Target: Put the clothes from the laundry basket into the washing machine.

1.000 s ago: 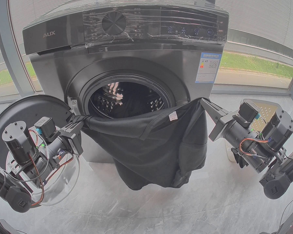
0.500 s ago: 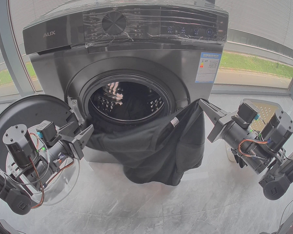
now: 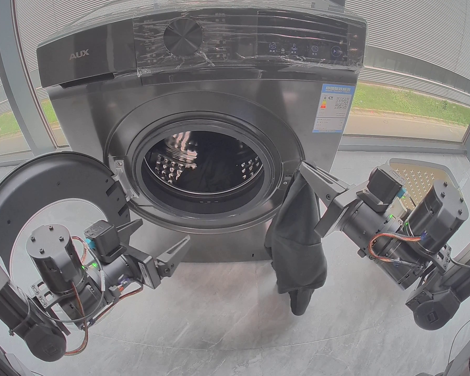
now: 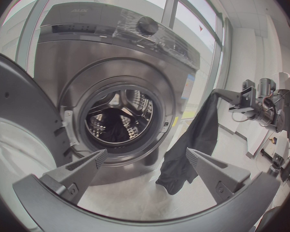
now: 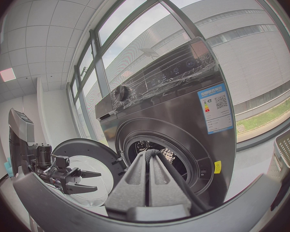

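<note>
The washing machine (image 3: 193, 79) faces me with its round door (image 3: 47, 184) swung open to the left. Something dark lies inside the drum (image 3: 203, 168), also seen in the left wrist view (image 4: 114, 129). A black garment (image 3: 296, 241) hangs limp at the right of the opening, over the floor. My right gripper (image 3: 304, 169) is shut on its top edge, and the pinched cloth (image 5: 180, 181) runs down beside the fingers (image 5: 137, 178). Low and left of the opening, my left gripper (image 3: 164, 231) stands open and holds nothing, its fingertips (image 4: 101, 153) wide apart.
The pale perforated laundry basket (image 3: 423, 176) stands on the floor behind my right arm, its corner (image 5: 286, 152) beside the machine. Grey tiled floor (image 3: 219, 314) lies bare before the machine. Windows run behind it.
My left gripper let go of the garment, opened and drew back down to the right. The cloth, once stretched between both grippers, now hangs from the right one, which shifted slightly left.
</note>
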